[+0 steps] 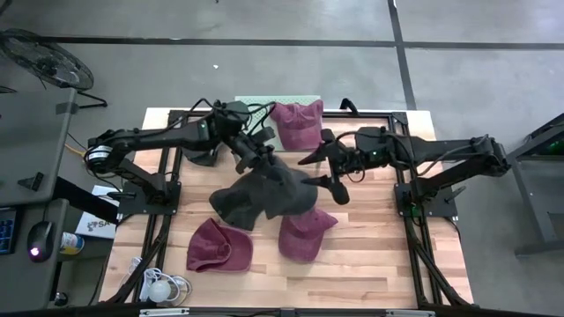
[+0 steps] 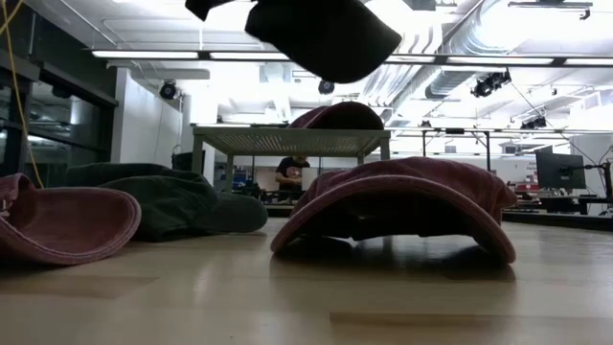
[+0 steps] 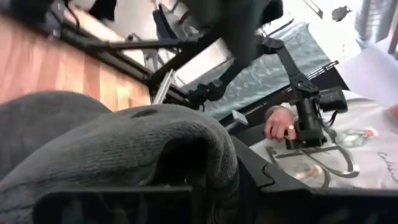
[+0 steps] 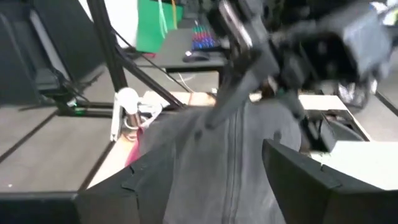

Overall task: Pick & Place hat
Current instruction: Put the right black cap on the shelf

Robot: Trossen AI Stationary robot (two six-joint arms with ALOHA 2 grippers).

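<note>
Maroon caps (image 2: 397,196) lay nearest on the wooden table (image 1: 379,264). Above its middle the dark grey hat (image 1: 264,195) hung limp, evidently soft and light, best pinched at its crown. The left pincer (image 1: 262,160) was clamped on it; the right pincer (image 1: 324,172) stood spread beside it, holding nothing.
</note>
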